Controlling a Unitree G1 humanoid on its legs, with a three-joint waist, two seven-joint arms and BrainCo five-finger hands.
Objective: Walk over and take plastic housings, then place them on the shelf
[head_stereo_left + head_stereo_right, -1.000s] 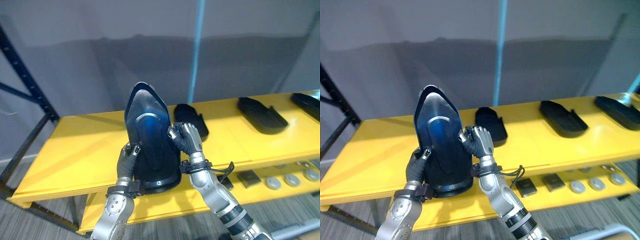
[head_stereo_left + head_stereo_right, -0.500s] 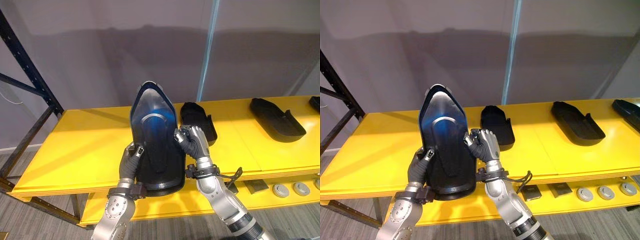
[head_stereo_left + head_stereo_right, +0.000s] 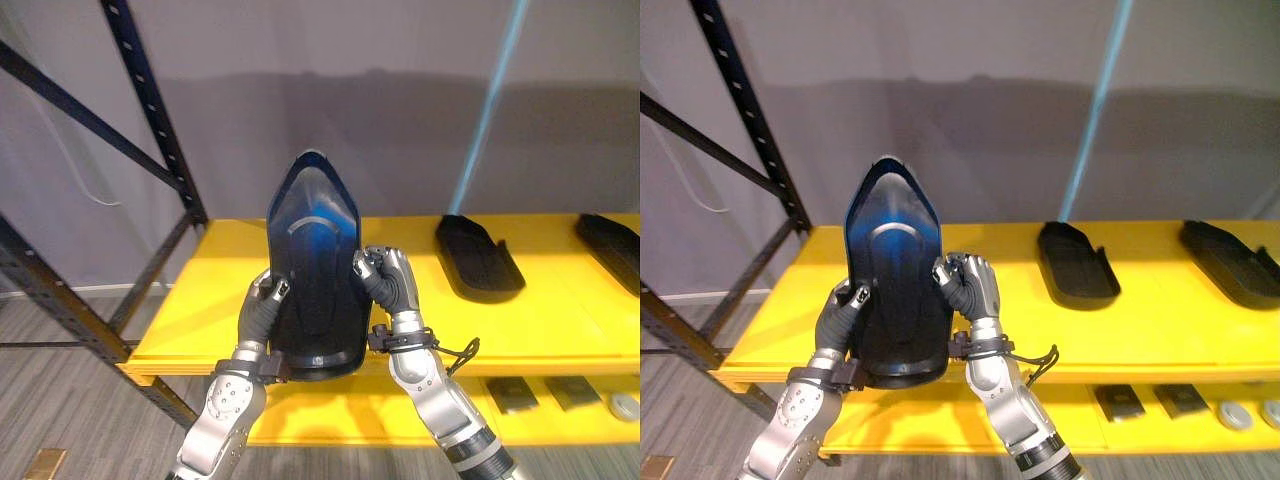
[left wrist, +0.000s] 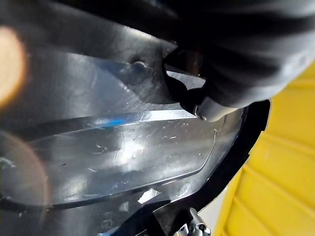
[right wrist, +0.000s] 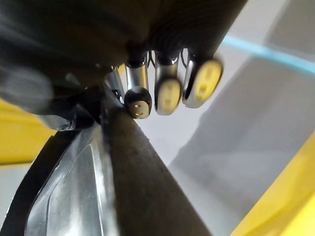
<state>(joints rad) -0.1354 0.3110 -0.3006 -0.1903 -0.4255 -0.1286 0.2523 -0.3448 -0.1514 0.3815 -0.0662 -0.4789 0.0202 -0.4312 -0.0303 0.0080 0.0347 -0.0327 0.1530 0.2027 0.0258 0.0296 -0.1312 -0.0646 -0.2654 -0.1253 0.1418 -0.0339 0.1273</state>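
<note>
Left eye, step: carry phase. I hold the housing (image 3: 315, 265) upright in front of the shelf (image 3: 560, 325), not yet set down.
Left eye, grip: left robot hand (image 3: 262, 308) is curled on its left rim, right robot hand (image 3: 388, 285) curled on its right rim.
Left eye, next: my read is to set it onto the bare yellow stretch left of the nearest parked housing (image 3: 478, 258), then release it.
Left eye, unclear: can't tell whether the load is already over the shelf or short of it.
Right eye, clearance: rack post (image 3: 745, 110) stands to my left, well apart from the load.
Right eye, unclear: small parts (image 3: 1155, 400) on the lower level are too small to identify. The second parked housing (image 3: 1235, 265) is cut off at the frame edge.
Left wrist: glossy face of the housing up close, one fingertip (image 4: 209, 108) at its rim. The rest of the grip is hidden by the dark cover.
Right wrist: fingers (image 5: 167, 93) hooked over the rim. The contact itself is hidden behind the edge.
Hidden: the shelf patch directly behind the housing.
</note>
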